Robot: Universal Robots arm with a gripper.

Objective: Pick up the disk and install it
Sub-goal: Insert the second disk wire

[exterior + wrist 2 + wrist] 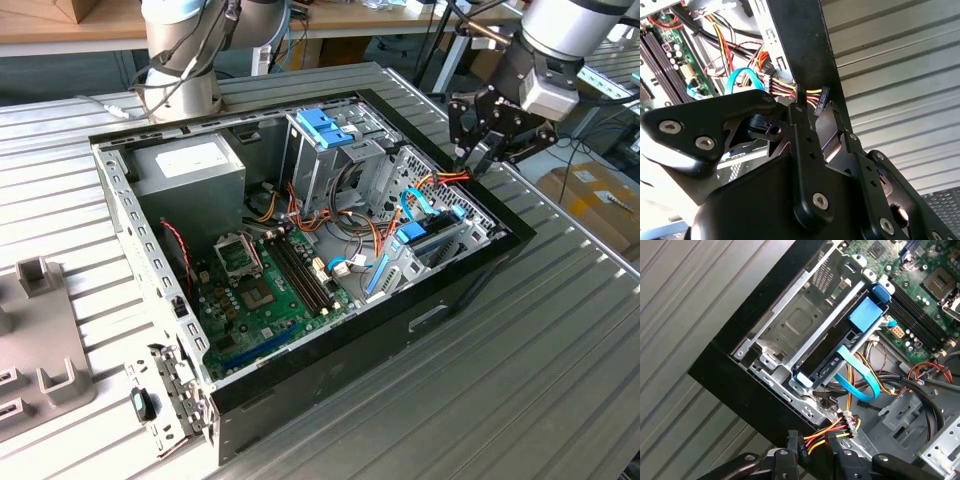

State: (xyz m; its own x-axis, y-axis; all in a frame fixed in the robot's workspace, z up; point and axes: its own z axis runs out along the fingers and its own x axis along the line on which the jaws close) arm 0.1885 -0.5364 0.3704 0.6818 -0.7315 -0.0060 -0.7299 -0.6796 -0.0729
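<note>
The disk (860, 320) stands on edge in the metal bay at the front corner of the open computer case (470, 275), framed by its light-blue rail, with a blue data cable (865, 385) looping off its end. In the exterior view the disk (425, 235) sits low at the case's right end. My gripper (472, 165) hovers over the case's black side wall, just past that bay. Its fingers stand part open around a small black power connector (822, 96) with yellow, red and black wires, pulled out over the wall. In the first wrist view the connector (793, 442) sits between the fingers (782, 460).
Inside the case are a grey power supply box (190, 165), a metal drive cage with a blue latch (325, 125) and a green motherboard (265, 285). A grey fixture (40, 340) and a loose bracket (165, 400) lie at the exterior view's left. Ribbed metal table (520, 400) surrounds the case.
</note>
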